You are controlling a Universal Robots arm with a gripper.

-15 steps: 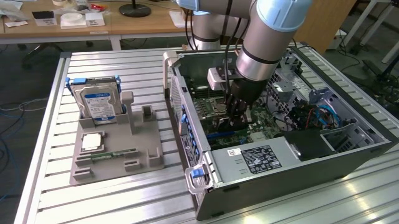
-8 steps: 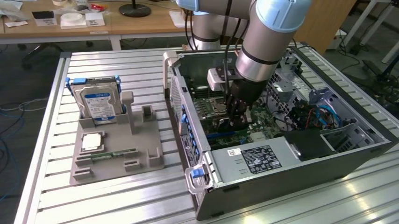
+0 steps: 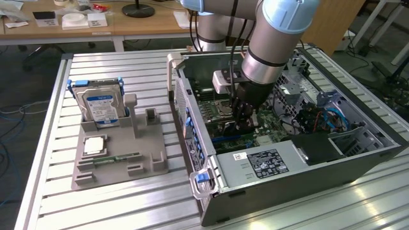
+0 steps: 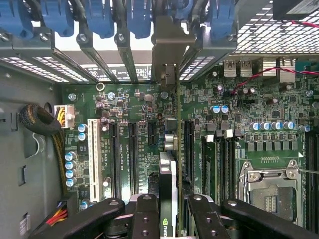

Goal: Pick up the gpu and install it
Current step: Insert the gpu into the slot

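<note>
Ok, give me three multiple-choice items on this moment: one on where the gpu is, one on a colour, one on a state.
1. Where is the gpu?
A) on the grey holder
B) in the gripper, inside the case over the motherboard
C) on top of the hard drive

2. What colour is the hard drive's label?
A) blue
B) red
C) yellow

3. How does the hard drive sit?
A) lying flat
B) inside the case
C) upright in the grey holder

Answers:
1. B: the card sits edge-on between the gripper's fingers above the board.
2. A: the label is blue.
3. C: it stands on edge at the holder's far end.
</note>
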